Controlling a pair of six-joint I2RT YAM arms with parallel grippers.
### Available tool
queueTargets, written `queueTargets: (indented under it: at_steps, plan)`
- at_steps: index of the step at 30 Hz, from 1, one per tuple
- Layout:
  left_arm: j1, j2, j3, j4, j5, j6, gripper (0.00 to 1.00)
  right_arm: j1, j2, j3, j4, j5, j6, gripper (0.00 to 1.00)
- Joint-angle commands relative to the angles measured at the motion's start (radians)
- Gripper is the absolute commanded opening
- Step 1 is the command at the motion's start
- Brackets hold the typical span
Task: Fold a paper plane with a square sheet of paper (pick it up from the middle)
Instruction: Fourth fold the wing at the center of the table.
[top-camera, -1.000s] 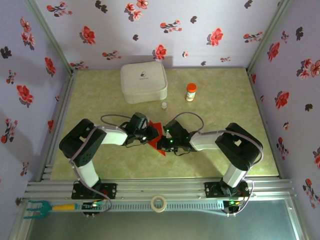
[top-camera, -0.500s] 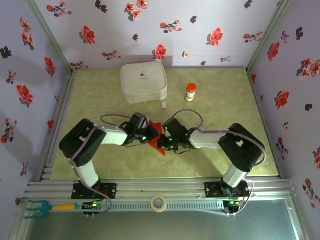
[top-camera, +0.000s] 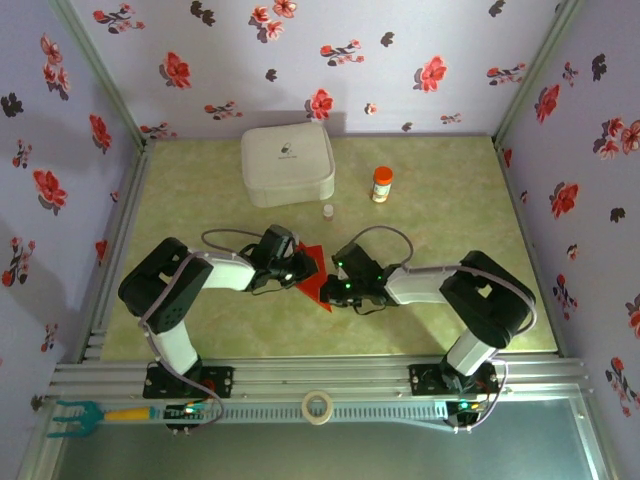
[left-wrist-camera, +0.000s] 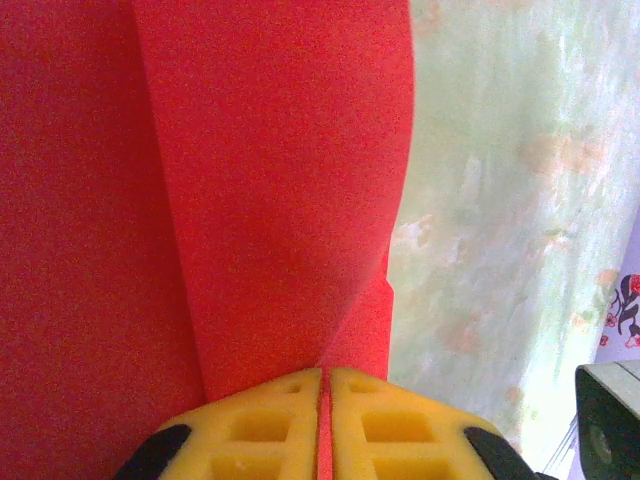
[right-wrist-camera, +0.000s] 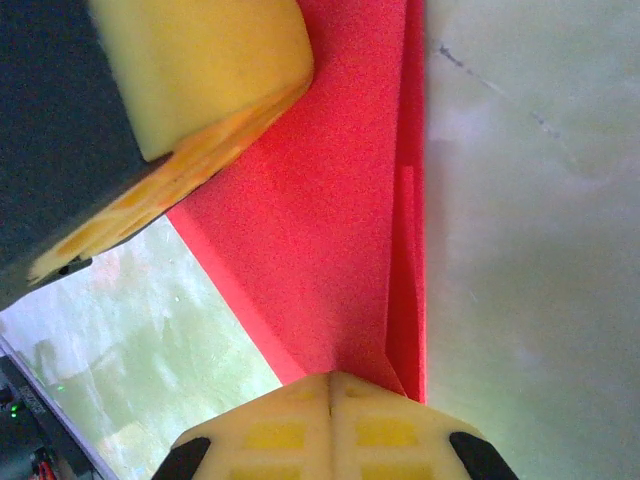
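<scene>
Partly creased red square sheet of paper (top-camera: 314, 272) lies mid-worktop (top-camera: 450, 220), toward the near side. Left tool (left-wrist-camera: 322, 385) pinches a raised fold. Right tool (right-wrist-camera: 330, 388) is pressed together at the sheet's folded edge, hold on paper unclear. Sheet looks light, floppy and tear-prone, so probably best gripped along a crease w/ gentle pinch.

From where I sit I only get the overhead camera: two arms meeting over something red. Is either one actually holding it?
Observer: The left gripper is pinched shut on the red paper; a red sliver shows between its yellow pads.
Operator: And the right one?
Observer: The right gripper is shut too, its tips at the paper's narrow end; whether it pinches it, I can't tell.
Operator: Is the paper folded?
Observer: Yes, a doubled strip runs along one edge.
</scene>
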Motion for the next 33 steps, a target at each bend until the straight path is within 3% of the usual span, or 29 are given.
queueTargets:
  at_steps: [1, 10, 19, 33]
  plan:
    - [0.006, 0.007, -0.022, -0.085, -0.039, 0.015, 0.12, -0.005, -0.016, -0.051, -0.052, 0.001, 0.023, 0.01]
    - [0.006, 0.009, -0.021, -0.082, -0.038, 0.014, 0.12, -0.004, -0.090, 0.007, -0.075, -0.029, 0.009, 0.01]
    - [0.006, 0.010, -0.020, -0.083, -0.036, 0.015, 0.12, 0.011, -0.029, 0.034, -0.083, -0.026, 0.016, 0.01]
    - [0.007, 0.013, -0.018, -0.087, -0.033, 0.017, 0.12, -0.008, -0.039, -0.126, 0.048, -0.038, 0.097, 0.01]
